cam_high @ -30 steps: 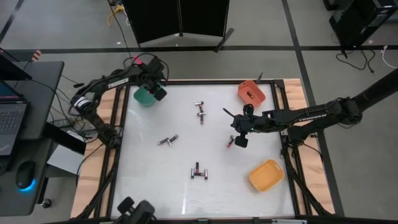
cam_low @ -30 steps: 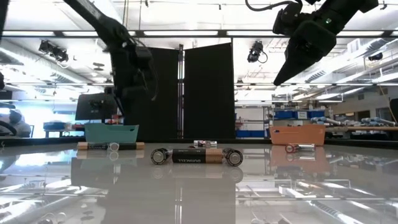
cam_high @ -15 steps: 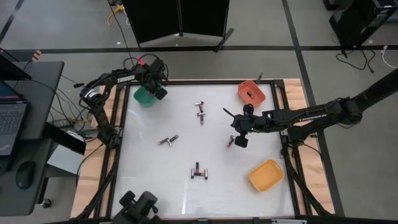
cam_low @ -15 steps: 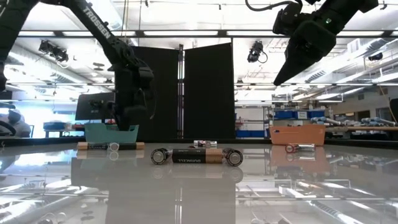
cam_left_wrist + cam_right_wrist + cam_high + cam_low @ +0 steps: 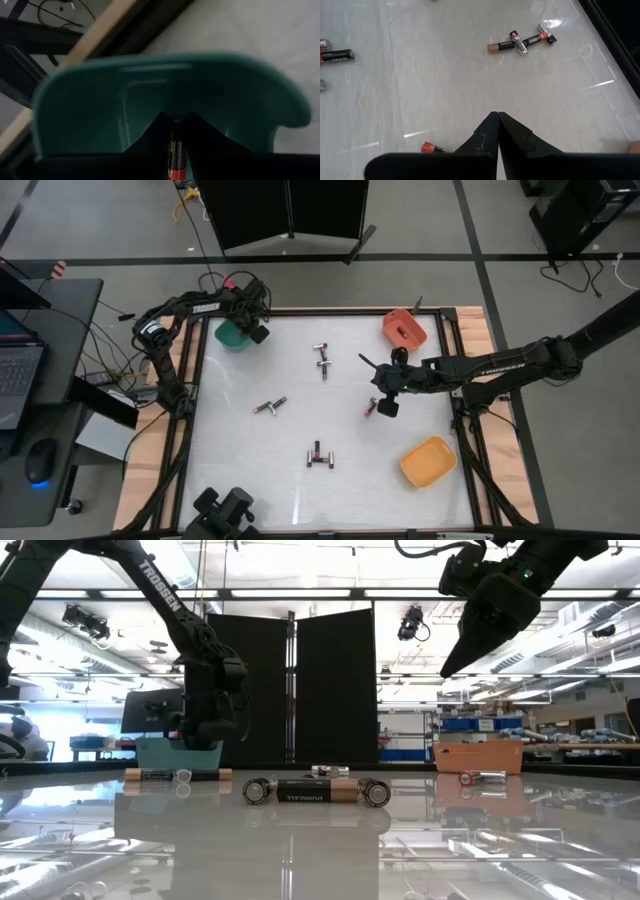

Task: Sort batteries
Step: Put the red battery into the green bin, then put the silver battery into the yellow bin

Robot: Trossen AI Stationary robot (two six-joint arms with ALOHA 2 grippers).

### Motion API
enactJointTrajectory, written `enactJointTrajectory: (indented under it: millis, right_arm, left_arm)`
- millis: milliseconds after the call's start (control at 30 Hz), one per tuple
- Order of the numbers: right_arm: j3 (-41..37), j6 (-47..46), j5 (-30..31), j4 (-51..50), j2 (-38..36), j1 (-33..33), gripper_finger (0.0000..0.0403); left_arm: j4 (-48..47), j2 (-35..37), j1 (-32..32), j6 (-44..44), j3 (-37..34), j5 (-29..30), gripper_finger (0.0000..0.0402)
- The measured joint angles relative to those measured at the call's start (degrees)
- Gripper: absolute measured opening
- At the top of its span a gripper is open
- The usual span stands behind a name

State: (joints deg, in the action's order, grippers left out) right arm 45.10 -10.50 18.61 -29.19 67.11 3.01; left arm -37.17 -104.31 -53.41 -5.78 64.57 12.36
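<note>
Nearest the low camera, a cluster of batteries (image 5: 316, 790) lies on the white table (image 5: 240, 470) — a black-and-copper one lengthwise, round ends of others at either side; from above this is the group near the table's front (image 5: 319, 456). A further three lie left of centre, and another four (image 5: 322, 357) toward the far side.

Mid-table, right side: the right gripper (image 5: 386, 406) hangs above the surface, fingers pressed together with nothing between them. A red-banded battery (image 5: 370, 408) lies just beside it on the table; the right wrist view shows its red end (image 5: 431, 148) next to the closed fingertips (image 5: 490, 131), not touching.

An orange bin (image 5: 428, 462) sits near the right front edge, a red-orange bin (image 5: 404, 328) at the far right corner.

Far left corner: the left gripper (image 5: 257, 332) is over the teal bin (image 5: 233, 338) — its fingers clamp a slim black-and-red battery (image 5: 175, 150), held above the bin's hollow (image 5: 90, 115).
</note>
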Motion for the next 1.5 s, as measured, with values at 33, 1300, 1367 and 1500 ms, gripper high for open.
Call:
enactJointTrajectory:
  millis: [33, 1300, 1367, 1500]
  right_arm:
    - [0.0, 0.0, 0.0, 0.0, 0.0, 0.0, 0.0019]
    - [0.0, -8.7, -1.7, -4.5, 0.0, -2.0, 0.0022]
    - [0.0, -15.3, -4.8, -9.0, 0.0, -3.0, 0.0023]
    - [0.0, -26.2, -9.6, -21.8, 0.0, -5.1, 0.0026]
  left_arm:
    - [0.3, 0.0, 0.0, 0.0, -0.4, 0.0, 0.0045]
    - [42.4, 36.0, 14.4, -0.4, -26.0, -20.1, 0.0006]
    - [51.9, 36.6, 16.4, 0.5, -30.5, -22.3, 0.0006]
    - [69.0, 36.5, 18.4, 3.4, -38.1, -24.8, 0.0006]
